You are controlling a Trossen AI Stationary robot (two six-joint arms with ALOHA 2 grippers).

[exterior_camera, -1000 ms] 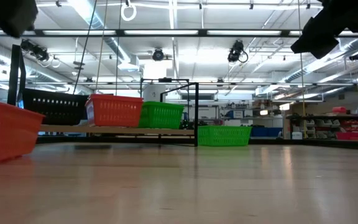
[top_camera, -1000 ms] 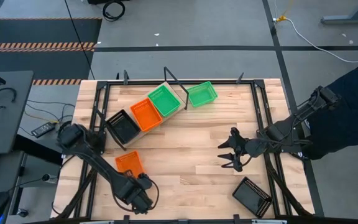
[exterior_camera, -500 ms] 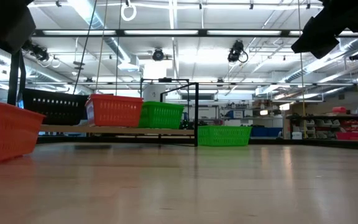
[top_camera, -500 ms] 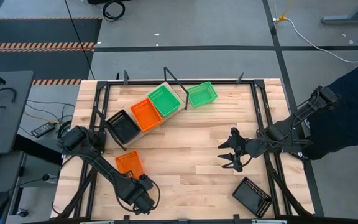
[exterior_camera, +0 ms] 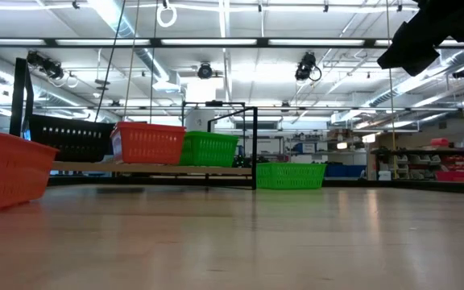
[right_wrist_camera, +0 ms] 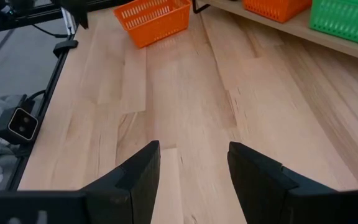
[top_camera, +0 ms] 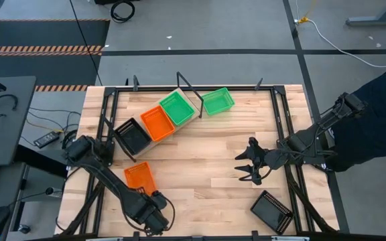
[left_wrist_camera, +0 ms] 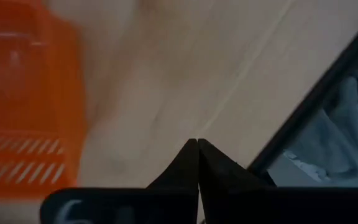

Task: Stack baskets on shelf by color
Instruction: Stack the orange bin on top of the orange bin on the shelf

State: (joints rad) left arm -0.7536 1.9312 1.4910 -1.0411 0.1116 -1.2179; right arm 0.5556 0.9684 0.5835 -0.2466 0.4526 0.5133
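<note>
Now between picks: left gripper [top_camera: 154, 215] clenched empty near front edge beside loose orange basket [top_camera: 139, 175]; right gripper [top_camera: 248, 170] released mid-tabletop. Next move probably needs grasping basket, carrying it to shelf [top_camera: 196, 114].

No text (label, brand or number) can be read anywhere

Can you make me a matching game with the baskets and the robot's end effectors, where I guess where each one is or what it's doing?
Things:
1. loose orange basket
2. loose green basket
3. loose black basket
4. right end effector

Places or states:
A. on the table, just off the shelf's end
B. open, empty, above bare table
C. near the table's front edge on the right arm's side
D. beside the shut left end effector

Pairs: 1-D, 2-A, 3-C, 4-B
</note>
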